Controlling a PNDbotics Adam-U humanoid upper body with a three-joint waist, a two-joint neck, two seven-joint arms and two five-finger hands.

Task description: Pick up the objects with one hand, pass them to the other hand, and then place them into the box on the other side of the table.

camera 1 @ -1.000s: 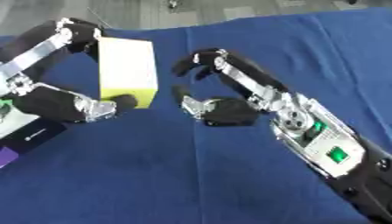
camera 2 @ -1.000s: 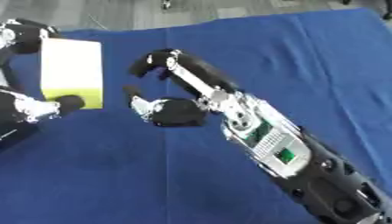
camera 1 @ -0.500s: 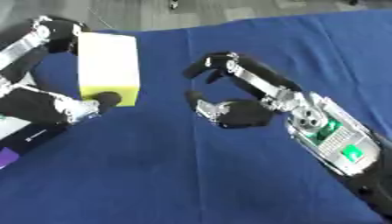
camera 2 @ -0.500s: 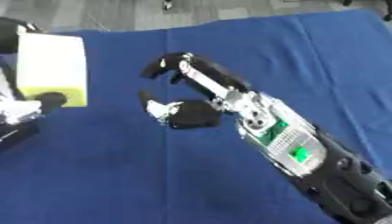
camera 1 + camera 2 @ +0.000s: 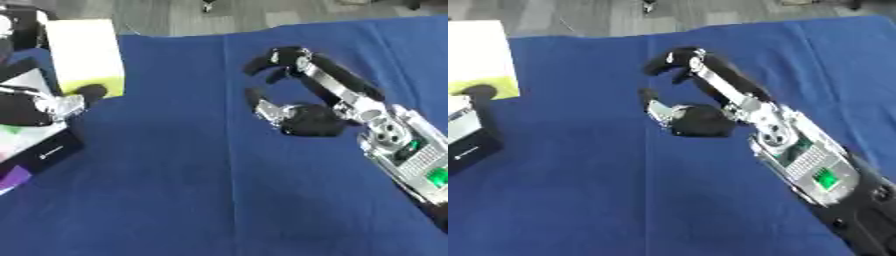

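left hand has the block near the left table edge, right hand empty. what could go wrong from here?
1. The pale yellow block is held by the left hand between fingers and thumb, thumb on the front face; it might tip or slip.
2. It hangs beside the dark box at the table's edge, so a drop may miss it.
3. The right hand, curled and empty, is far off if a catch is needed.

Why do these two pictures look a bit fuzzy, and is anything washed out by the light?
Left eye view: the pale block with a yellow-green lower part, held by the left hand, has soft, smeared edges and a washed-out white top. Right eye view: the curled, empty right hand is blurred too, the blue tablecloth evenly lit.
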